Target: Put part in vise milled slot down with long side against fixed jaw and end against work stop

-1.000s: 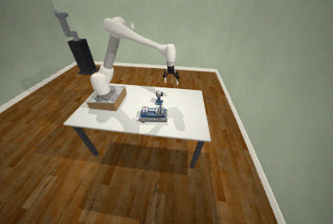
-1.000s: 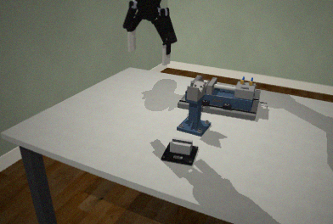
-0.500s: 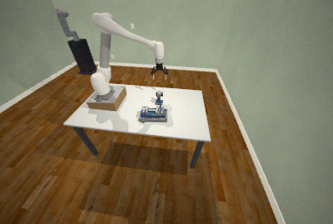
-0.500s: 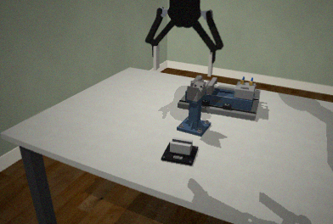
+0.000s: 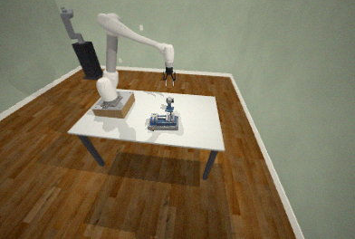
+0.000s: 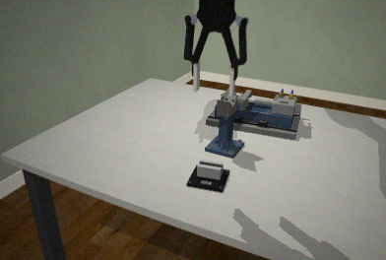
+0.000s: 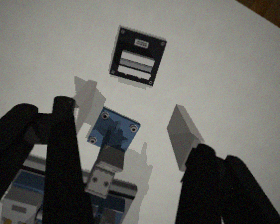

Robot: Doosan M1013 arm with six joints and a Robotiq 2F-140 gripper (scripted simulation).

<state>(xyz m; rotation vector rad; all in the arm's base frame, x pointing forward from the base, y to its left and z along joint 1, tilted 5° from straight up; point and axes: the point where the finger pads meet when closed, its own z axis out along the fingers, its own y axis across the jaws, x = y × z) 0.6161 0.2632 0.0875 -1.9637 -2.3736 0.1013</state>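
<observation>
The part (image 6: 212,169) (image 7: 136,64), a small light-grey block, lies on the black infeed plate (image 6: 218,186) (image 7: 125,36) near the table's front edge. The V-block (image 6: 225,138) (image 7: 113,129) (image 5: 169,104) stands on a blue post just behind the plate. The blue and grey vise (image 6: 266,115) (image 5: 164,121) (image 7: 26,185) sits behind the V-block. My gripper (image 6: 214,88) (image 5: 169,81) (image 7: 133,106) hangs high above the infeed plate, pointing down, its fingers half apart with nothing between them.
The white table (image 6: 123,133) (image 5: 195,127) carries the fixtures and my arm's wooden base (image 5: 113,104) at its left end. A black cabinet (image 5: 88,59) stands on the floor by the back wall.
</observation>
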